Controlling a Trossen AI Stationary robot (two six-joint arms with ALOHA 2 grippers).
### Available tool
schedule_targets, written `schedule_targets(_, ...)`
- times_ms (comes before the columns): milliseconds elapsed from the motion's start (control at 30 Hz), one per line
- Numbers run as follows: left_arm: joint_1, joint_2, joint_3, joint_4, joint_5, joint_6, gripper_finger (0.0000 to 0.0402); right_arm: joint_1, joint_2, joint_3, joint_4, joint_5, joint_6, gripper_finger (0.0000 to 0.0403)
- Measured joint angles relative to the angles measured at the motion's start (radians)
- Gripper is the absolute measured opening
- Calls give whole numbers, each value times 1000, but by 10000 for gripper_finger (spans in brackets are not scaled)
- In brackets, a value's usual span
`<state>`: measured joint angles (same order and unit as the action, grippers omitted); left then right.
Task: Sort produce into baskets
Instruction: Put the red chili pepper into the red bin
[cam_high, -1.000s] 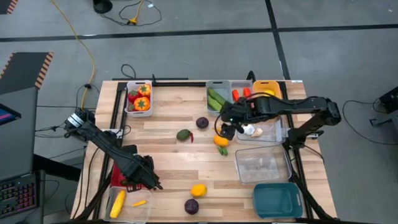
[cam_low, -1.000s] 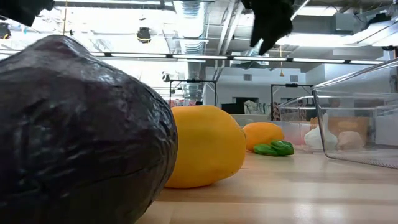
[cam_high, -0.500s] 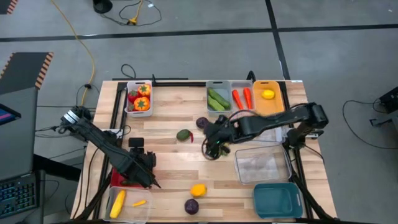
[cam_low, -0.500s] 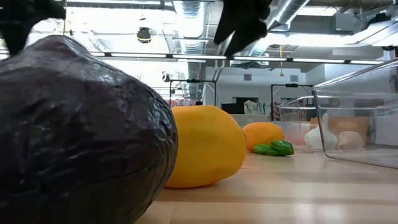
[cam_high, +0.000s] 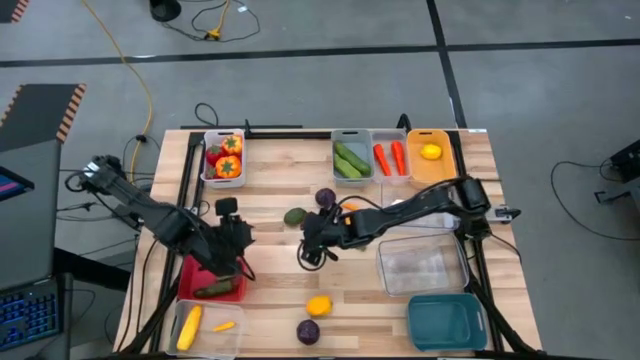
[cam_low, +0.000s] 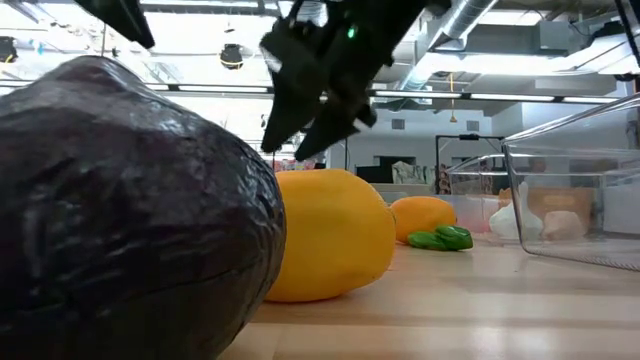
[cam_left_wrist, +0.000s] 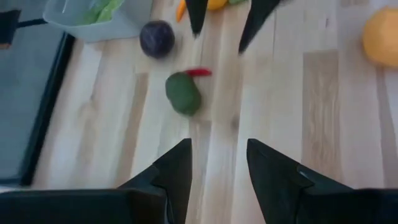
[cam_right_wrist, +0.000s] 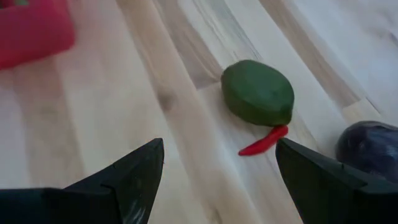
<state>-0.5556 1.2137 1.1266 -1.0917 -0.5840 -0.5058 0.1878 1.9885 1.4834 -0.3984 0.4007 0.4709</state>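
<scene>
So the right end effector (cam_high: 312, 246) is out over the middle of the surface (cam_high: 270, 265) with its fingers (cam_right_wrist: 134, 171) spread wide, nothing between them. Right in front of it lies the green avocado-looking piece (cam_right_wrist: 257, 93) with a little red chili (cam_right_wrist: 263, 141) touching it, and a purple round (cam_right_wrist: 370, 148) sits just beyond, toward the far edge. The orange fruit (cam_low: 423, 217) and a small green pepper (cam_low: 441, 238) lie under the right arm.

The left end effector (cam_high: 238, 252) hangs over the red basket (cam_high: 192, 277) at the left edge, fingers (cam_left_wrist: 176, 171) partly apart and empty. A dark green cucumber (cam_high: 215, 290) lies in that red basket.

Along the far edge: tomatoes and peppers in the white basket (cam_high: 209, 172), cucumbers (cam_high: 350, 159), carrots (cam_high: 389, 157), and a lemon (cam_high: 431, 152) in the orange-yellow one. Near the near edge sit a yellow lemon (cam_high: 318, 305) and another purple round (cam_high: 308, 331), plus corn (cam_high: 188, 326) in the corner basket. The clear basket (cam_high: 423, 268) and the teal basket (cam_high: 446, 322) are at the right side
</scene>
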Motion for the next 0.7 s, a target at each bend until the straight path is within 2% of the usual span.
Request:
schedule_targets(167, 24, -115, -185, 200, 4, 12, 141, -9, 63, 0, 26, 50, 0, 335)
schedule_targets(333, 41, -184, -322, 305, 33, -18, 141, -26, 97, 0, 5, 101, 0, 332)
schedule_targets(500, 45, -201, -396, 364, 36, -44, 141, -57, 133, -1, 26, 100, 1, 319)
schedule_targets(700, 45, -200, -428, 418, 38, -35, 141, -87, 175, 0, 45, 80, 12, 308)
